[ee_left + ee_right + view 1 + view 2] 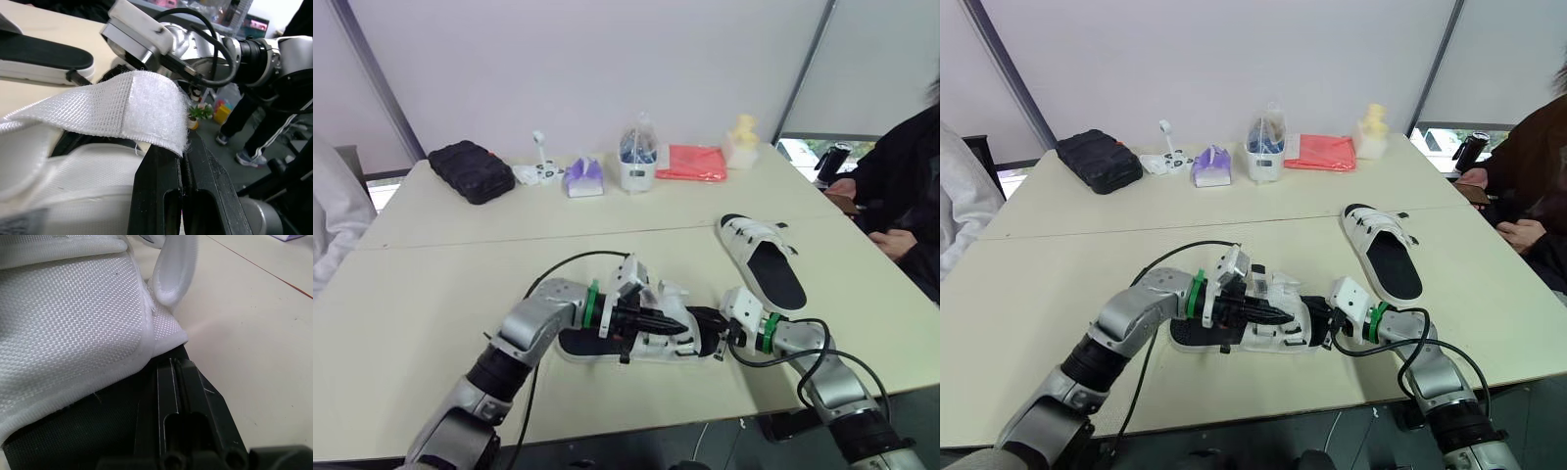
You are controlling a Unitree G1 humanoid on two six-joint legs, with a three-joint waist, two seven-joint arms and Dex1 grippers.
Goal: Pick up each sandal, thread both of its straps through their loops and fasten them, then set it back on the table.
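Two sandals lie on the table [431,294]: the near sandal [1268,338] by the front edge and the far sandal [764,259] toward the right edge. There are two grippers, the left gripper [661,321] and the right gripper [705,335]. Along the back edge sits one each (six oddments in all) of black pouch [470,171], white gadget [538,168], purple tissue pack [584,178], bagged cup [637,162], red cloth [691,163] and yellow figurine [742,132]. Two onlookers: a white sleeve [333,215] at the left edge, a dark-clothed person [901,186] at the right.

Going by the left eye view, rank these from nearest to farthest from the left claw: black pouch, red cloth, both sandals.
1. Near sandal: right at the left claw, its strap at the tips.
2. Far sandal: ahead, to the right.
3. Red cloth: far back, slightly right.
4. Black pouch: far back, well to the left.
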